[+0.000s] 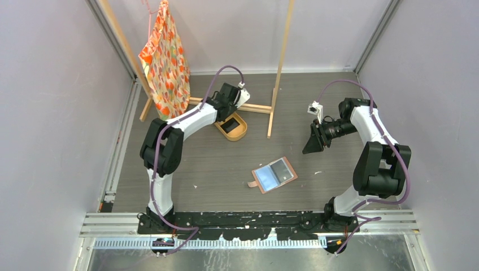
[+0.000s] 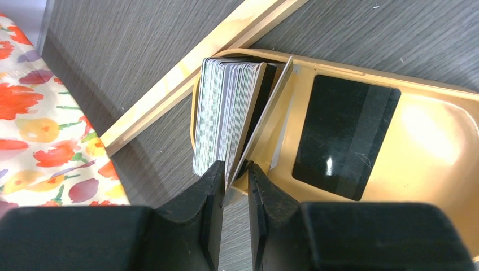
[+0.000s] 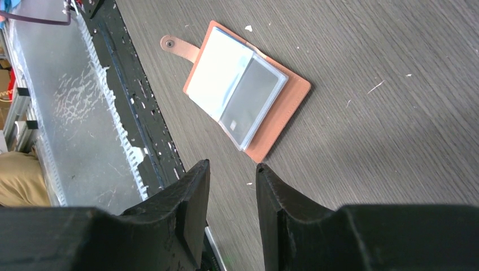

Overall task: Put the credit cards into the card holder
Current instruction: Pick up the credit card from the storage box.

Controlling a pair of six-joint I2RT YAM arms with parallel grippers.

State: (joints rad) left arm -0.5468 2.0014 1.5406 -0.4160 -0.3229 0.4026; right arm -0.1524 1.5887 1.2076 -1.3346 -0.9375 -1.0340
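Between left gripper jaws, one credit card

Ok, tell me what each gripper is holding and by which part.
The left gripper pinches one credit card by its near corner, tilted out of the stack in the tan tray. The right gripper holds nothing.

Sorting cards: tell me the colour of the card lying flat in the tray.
Black card, clearest in left wrist view.

One card holder, one tray, one card stack, two arms
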